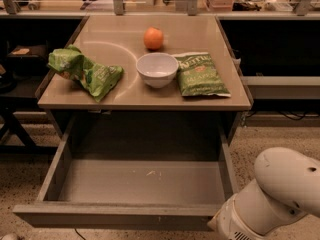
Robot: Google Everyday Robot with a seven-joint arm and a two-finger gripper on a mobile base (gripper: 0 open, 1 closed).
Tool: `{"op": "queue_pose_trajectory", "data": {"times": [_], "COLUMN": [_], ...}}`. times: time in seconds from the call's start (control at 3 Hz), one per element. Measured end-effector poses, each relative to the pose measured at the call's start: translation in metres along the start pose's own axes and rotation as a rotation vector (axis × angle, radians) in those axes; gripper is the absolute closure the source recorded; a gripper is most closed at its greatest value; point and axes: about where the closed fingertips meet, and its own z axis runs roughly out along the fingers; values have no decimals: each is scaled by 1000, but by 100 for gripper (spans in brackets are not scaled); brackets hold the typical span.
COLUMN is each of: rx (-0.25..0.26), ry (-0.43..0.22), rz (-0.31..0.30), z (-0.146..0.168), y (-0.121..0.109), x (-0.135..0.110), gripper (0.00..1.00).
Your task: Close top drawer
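Observation:
The top drawer (120, 215) is pulled far out from under the tabletop toward me. It is wide and shallow, with a dusty grey inside that holds only a few pale specks. Its flat front runs along the bottom of the camera view. My white arm (272, 196) fills the bottom right corner, just right of the drawer's front right corner. The gripper itself is out of view below the frame.
On the tan tabletop (150, 96) lie a crumpled green bag (85, 71) at left, a white bowl (157, 69) in the middle, an orange (153, 38) behind it and a flat green chip bag (200, 74) at right. Dark shelving flanks the table on both sides.

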Motion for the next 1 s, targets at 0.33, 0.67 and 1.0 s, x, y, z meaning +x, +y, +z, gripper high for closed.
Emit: {"op": "queue_pose_trajectory", "data": {"times": [0.33,0.67,1.0], "rx": [0,0,0], "ry": [0,0,0], "rz": [0,0,0], "z": [0,0,0], "y": [0,0,0], "x": [0,0,0], "gripper": [0,18,42]}}
